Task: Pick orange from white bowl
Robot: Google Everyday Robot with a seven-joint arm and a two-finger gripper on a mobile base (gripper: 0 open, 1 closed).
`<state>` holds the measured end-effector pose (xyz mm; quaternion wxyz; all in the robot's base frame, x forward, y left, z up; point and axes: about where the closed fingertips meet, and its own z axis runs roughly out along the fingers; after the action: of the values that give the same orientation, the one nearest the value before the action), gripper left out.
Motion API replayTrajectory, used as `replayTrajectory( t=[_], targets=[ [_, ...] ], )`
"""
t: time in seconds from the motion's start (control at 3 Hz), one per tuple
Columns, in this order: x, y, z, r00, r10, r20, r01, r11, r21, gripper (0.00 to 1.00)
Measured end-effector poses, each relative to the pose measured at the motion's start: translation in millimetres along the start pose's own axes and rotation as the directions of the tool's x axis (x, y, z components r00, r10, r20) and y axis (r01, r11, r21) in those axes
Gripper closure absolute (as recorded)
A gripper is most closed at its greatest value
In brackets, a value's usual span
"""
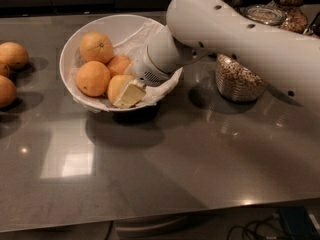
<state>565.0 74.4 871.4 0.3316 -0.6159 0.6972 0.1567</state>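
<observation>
On the dark glossy desk (150, 184), inside the white bowl (117, 24) on crumpled paper (145, 36), tool (128, 93) pressed against the front orange (116, 86), open or closed impossible to tell; likely firm, weighty, smooth-skinned and prone to roll, so best squeezed across its widest middle.

Cream claw (129, 93) in white bowl (67, 60), orange fruit (93, 78), grey countertop (200, 159)
</observation>
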Motion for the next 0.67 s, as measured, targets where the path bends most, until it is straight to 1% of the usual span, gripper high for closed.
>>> replayTrajectory(
  t=[0.33, 0.67],
  targets=[
    [0.0, 0.0, 0.0, 1.0, 0.0, 0.0, 0.0, 1.0, 0.0, 1.0],
    [-0.2, 0.0, -0.2, 1.0, 0.0, 0.0, 0.0, 1.0, 0.0, 1.0]
  ],
)
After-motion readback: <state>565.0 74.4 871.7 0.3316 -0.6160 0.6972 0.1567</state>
